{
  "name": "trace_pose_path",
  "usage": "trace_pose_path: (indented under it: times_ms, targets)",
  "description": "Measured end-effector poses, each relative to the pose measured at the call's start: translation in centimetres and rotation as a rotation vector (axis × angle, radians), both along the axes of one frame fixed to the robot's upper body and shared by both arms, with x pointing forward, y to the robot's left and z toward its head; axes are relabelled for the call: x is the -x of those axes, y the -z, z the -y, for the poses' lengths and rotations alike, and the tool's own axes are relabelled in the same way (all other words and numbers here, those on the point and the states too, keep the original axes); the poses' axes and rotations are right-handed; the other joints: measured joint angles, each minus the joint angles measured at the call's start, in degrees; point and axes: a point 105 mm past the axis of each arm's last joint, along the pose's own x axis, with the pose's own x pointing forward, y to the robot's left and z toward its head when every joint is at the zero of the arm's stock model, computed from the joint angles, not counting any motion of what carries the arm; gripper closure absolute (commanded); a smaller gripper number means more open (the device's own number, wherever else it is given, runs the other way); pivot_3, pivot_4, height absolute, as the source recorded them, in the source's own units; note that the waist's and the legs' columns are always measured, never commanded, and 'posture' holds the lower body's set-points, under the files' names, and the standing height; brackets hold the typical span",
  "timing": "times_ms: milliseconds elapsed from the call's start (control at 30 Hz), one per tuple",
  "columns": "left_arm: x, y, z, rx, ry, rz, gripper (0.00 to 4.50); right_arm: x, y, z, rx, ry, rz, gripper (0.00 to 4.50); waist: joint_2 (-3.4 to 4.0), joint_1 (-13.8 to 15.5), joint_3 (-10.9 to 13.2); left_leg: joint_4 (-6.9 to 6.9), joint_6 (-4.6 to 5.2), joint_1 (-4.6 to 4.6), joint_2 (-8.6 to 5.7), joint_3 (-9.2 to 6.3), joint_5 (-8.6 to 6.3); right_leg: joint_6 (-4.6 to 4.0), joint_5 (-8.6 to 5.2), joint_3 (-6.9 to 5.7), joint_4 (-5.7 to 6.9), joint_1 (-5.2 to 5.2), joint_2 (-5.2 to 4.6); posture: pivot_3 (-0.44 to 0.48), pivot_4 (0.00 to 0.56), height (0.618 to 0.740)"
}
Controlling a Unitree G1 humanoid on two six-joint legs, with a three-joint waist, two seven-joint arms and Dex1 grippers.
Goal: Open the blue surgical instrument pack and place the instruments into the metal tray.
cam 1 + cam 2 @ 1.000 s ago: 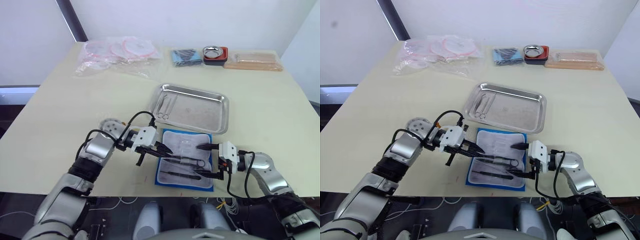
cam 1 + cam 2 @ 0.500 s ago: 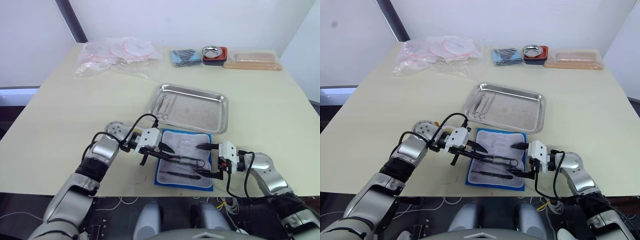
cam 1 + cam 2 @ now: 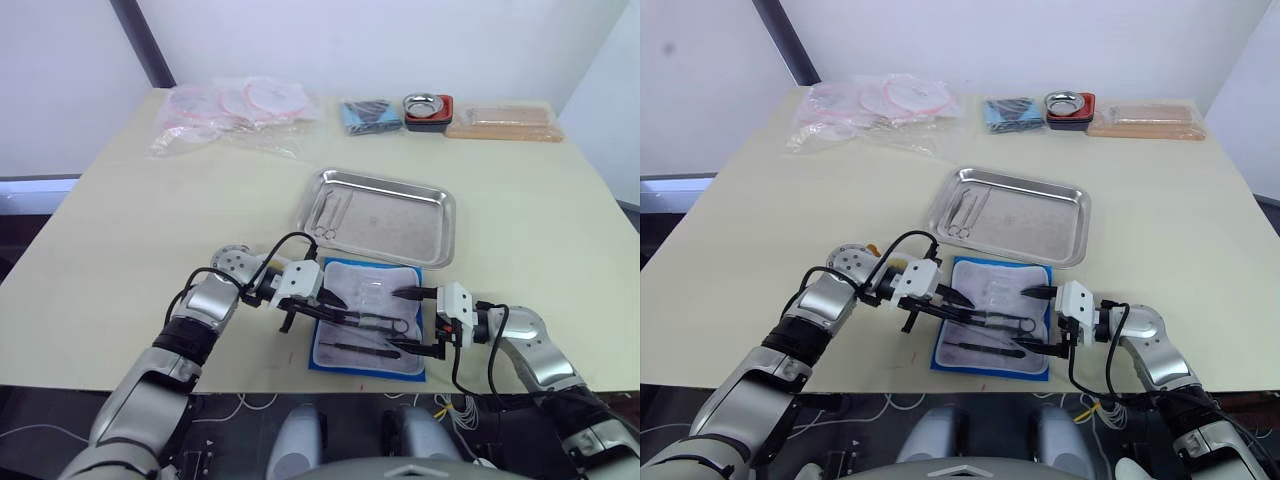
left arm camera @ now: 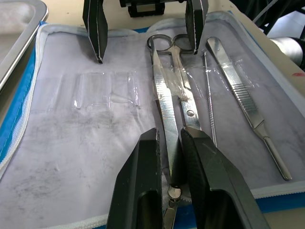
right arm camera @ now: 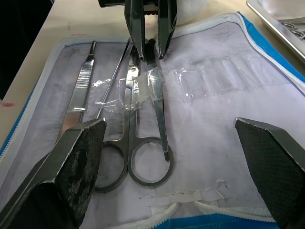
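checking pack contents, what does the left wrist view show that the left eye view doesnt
Left wrist view alone: clear plastic retaining loops on the pack lining, a thin probe, and serrated tweezers.

Left eye view alone: the metal tray with instruments at one end, plastic bags, a round bowl.

Both: the open blue surgical instrument pack, ring-handled scissors with the left gripper closed beside them, and the open right gripper.

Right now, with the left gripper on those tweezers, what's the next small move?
Probably lift gently: the left gripper is closed on the tweezers, but clear tape holds them to the open pack, so ease them free first.
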Motion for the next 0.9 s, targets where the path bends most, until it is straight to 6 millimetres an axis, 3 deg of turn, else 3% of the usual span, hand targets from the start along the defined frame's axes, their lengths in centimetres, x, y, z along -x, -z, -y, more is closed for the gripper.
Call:
trace_pose_path:
  times_ms: [100, 233, 900]
  targets:
    - [-0.2, 0.3, 0.0, -0.015, -0.014, 0.005, 3.72, -0.1, 0.0, 0.0, 0.001, 0.006, 0.001, 0.00, 0.11, -0.01, -0.09, 0.10, 0.00, 0.01, 0.00, 0.00, 0.00, 0.01, -0.01, 0.03, 0.10, 0.00, 0.00, 0.000, 0.150, 0.740]
    - [-0.3, 0.4, 0.0, -0.019, -0.025, 0.002, 4.44, -0.1, 0.0, 0.0, 0.002, 0.014, 0.002, 0.00, 0.17, -0.09, -0.12, 0.22, 0.00, 0.02, 0.00, 0.00, 0.00, 0.07, -0.06, 0.06, 0.24, -0.01, 0.01, 0.000, 0.150, 0.740]
    - [-0.1, -0.6, -0.2, -0.072, -0.067, -0.063, 4.44, -0.1, 0.0, -0.3, -0.003, -0.003, 0.003, 0.00, 0.25, -1.13, -0.02, 0.35, 0.00, -0.09, 0.00, -0.19, 0.00, 0.09, -0.07, 0.06, 0.32, -0.06, 0.01, 0.000, 0.150, 0.740]
